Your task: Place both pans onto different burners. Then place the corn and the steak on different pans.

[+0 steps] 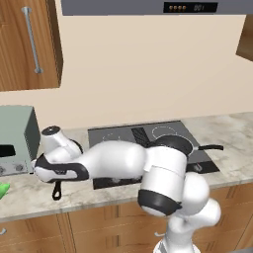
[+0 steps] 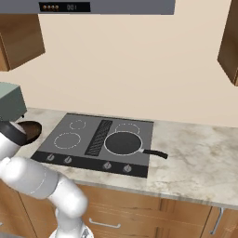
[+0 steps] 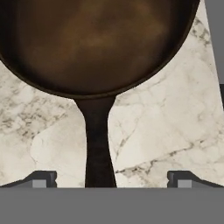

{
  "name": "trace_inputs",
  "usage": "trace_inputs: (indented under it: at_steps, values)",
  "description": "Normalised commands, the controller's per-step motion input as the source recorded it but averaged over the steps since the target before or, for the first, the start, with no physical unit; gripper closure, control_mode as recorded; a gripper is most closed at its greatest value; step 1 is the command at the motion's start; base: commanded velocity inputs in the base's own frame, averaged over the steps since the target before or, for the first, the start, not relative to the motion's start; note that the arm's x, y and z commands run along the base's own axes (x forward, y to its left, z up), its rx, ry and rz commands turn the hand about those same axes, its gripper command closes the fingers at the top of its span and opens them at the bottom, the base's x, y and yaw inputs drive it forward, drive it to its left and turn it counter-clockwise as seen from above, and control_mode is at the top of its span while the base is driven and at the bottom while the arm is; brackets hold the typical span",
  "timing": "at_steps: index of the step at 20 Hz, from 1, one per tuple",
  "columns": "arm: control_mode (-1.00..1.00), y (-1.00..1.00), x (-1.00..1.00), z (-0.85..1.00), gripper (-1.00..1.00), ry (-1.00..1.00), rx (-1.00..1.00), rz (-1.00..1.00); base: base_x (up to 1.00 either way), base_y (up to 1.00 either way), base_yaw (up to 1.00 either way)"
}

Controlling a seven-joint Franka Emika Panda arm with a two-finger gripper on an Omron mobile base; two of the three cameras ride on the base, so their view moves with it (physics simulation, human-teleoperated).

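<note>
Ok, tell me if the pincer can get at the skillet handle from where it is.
Probably yes. The pincer is open and the skillet handle runs straight between its tips on bare counter, with nothing in the way.

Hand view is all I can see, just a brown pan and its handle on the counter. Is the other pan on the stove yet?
Observer: Yes, the grey pan sits on a big front ring of the stove.
Operator: Which way does its handle go?
Observer: It sticks out toward the right over the counter.
Operator: Where's my brown pan?
Observer: The brown pan is on the counter left of the stove, with the open claw over its handle.
Operator: Any corn?
Observer: Something green lies at the far left edge.
</note>
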Motion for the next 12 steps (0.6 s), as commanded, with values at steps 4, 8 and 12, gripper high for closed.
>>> trace_inputs:
  at_steps: [4,8,12]
  values:
    - [-1.0,0.19,0.07,-0.28,-1.0,0.0,0.0,0.0,0.0,0.0,0.0]
    - [-1.0,0.09,0.01,-0.21,-1.0,0.0,0.0,0.0,0.0,0.0,0.0]
    - [-1.0,0.0,0.02,-0.24,-1.0,0.0,0.0,0.0,0.0,0.0,0.0]
